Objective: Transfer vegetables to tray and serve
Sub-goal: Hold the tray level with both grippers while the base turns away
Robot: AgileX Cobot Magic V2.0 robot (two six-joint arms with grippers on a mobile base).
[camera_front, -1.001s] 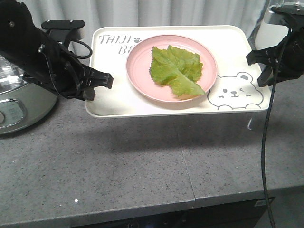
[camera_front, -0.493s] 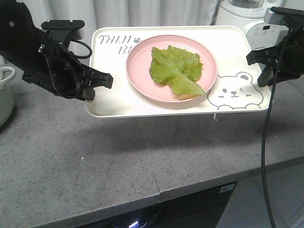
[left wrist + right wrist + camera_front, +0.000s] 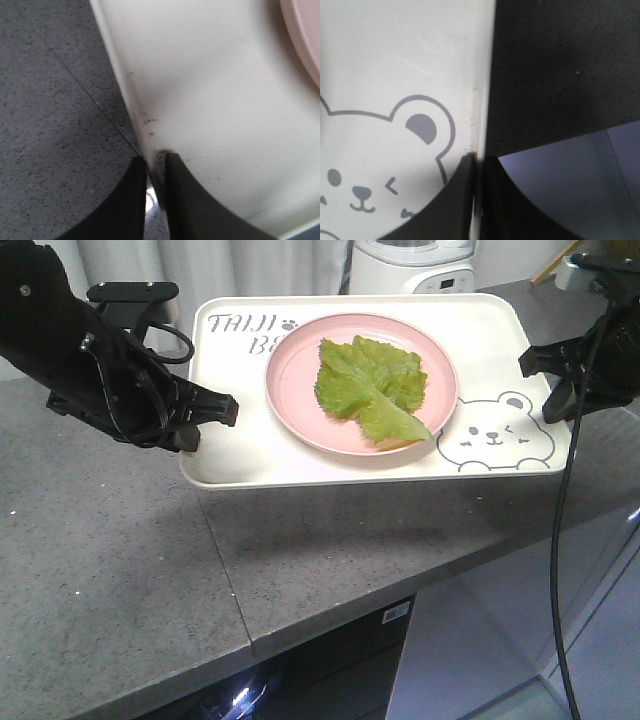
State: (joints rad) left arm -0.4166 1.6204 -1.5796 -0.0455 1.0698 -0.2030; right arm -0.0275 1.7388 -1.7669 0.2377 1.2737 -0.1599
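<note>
Front view: tray held up betw. both arms, roughly level, clear of the counter; its shadow falls on the stone below. Pink plate sits on the tray, about centre. Lettuce lies flat on the plate, a few crinkled leaves overlapping, all inside the plate rim. Lettering at the far left corner of the tray, bear at the near right corner, just beside the plate.

L gripper on the tray's left rim, nearer the front corner. R gripper on the right rim, just above the bear. Black cable hangs down from the R arm. White appliance behind the tray, far side of the counter.

L wrist view: L gripper pinched narrow on the tray rim, one finger outside, one inside, rim betw. them. Plate edge shows top right. Counter seen below, blurred.

R wrist view: R gripper likewise closed tight on the tray rim, fingers touching both faces. Bear just inboard of the grip. Counter dark beyond the rim; pale blue-grey area lower right, poss. floor or cabinet front, can't tell
</note>
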